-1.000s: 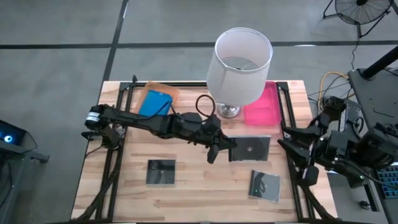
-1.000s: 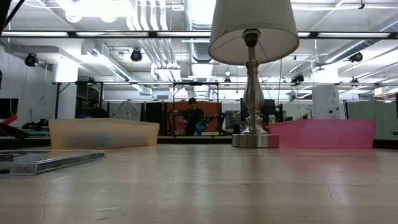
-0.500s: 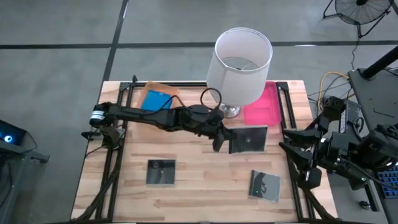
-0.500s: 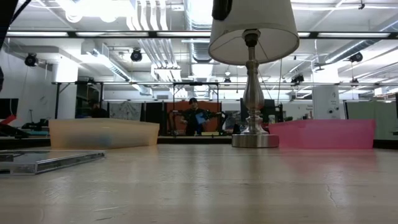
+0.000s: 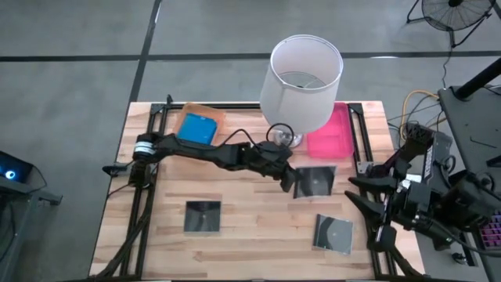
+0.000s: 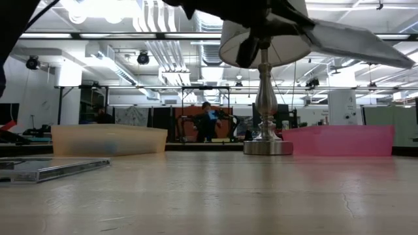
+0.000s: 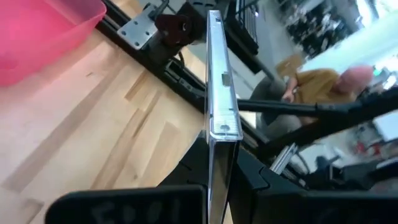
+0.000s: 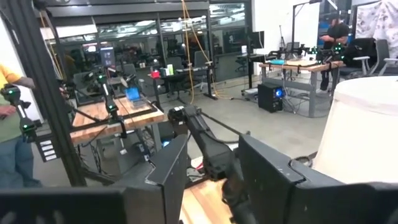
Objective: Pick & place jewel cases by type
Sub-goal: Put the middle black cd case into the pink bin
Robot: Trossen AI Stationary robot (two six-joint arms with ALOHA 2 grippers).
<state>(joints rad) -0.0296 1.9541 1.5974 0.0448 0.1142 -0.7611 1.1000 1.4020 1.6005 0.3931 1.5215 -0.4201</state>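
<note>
High view: left gripper [image 5: 290,177] grasps a grey jewel case [image 5: 315,181] near the pink tray [image 5: 332,135].

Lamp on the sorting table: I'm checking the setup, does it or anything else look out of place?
Yes. A table lamp stands at the table's far edge between the orange tray and pink tray, unrelated to sorting cases. The left tool holds a grey jewel case in the air beside the lamp's base.

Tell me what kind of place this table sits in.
Most likely a robotics lab or workshop: exposed ceiling ducts, other workbenches with more robot arms beyond, a person at a far station, and bare concrete floor around the wooden table.
</note>
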